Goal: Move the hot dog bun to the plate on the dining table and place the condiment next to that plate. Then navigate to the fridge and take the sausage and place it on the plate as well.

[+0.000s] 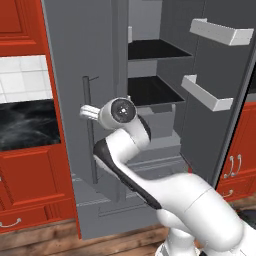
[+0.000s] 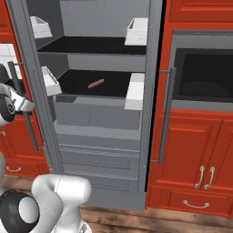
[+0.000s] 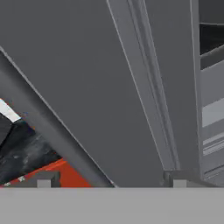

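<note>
The grey fridge stands with both doors swung open. A thin reddish-brown sausage lies on its dark middle shelf. My gripper is at the left door, right by the long vertical handle. In the hand view the gripper is open, its fingertips far apart, and the handle bar runs slantwise down between them across the grey door. The hot dog bun, plate, dining table and condiment are out of view.
White bins line the open right door. Red cabinets and a built-in oven flank the fridge on the right. A black marble counter lies to the left, over a wooden floor.
</note>
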Controlling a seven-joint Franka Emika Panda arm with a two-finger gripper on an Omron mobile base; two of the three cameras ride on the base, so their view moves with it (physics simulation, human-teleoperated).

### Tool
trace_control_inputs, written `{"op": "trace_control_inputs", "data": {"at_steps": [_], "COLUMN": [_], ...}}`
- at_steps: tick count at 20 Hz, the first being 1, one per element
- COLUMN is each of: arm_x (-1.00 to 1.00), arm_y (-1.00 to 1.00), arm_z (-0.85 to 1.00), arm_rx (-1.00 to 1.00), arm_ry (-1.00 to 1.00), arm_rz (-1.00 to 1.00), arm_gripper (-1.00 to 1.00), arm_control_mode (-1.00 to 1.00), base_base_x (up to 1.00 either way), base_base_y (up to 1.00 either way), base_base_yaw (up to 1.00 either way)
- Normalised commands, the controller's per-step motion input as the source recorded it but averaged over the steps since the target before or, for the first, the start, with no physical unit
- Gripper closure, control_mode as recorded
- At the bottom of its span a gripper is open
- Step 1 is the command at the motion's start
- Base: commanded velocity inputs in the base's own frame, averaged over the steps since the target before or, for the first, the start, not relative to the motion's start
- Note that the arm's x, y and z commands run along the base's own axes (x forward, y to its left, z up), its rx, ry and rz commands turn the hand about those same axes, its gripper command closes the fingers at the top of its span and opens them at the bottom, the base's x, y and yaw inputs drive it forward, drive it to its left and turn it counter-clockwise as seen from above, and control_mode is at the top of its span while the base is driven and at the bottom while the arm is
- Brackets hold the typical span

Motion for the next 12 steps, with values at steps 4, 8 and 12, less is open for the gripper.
{"op": "trace_control_inputs", "data": {"at_steps": [4, 8, 12], "arm_x": [0.11, 0.36, 0.61], "arm_y": [-1.0, -1.0, -0.73], "arm_z": [0.08, 0.13, 0.12], "arm_rx": [0.41, 0.34, 0.36], "arm_ry": [0.32, 0.33, 0.28], "arm_rz": [0.0, 0.0, 0.02], "arm_gripper": [-1.0, -1.0, -1.0], "arm_control_mode": [-1.0, -1.0, -1.0], "base_base_x": [0.0, 0.0, 0.0], "base_base_y": [0.0, 0.0, 0.0], "base_base_yaw": [0.0, 0.0, 0.0]}}
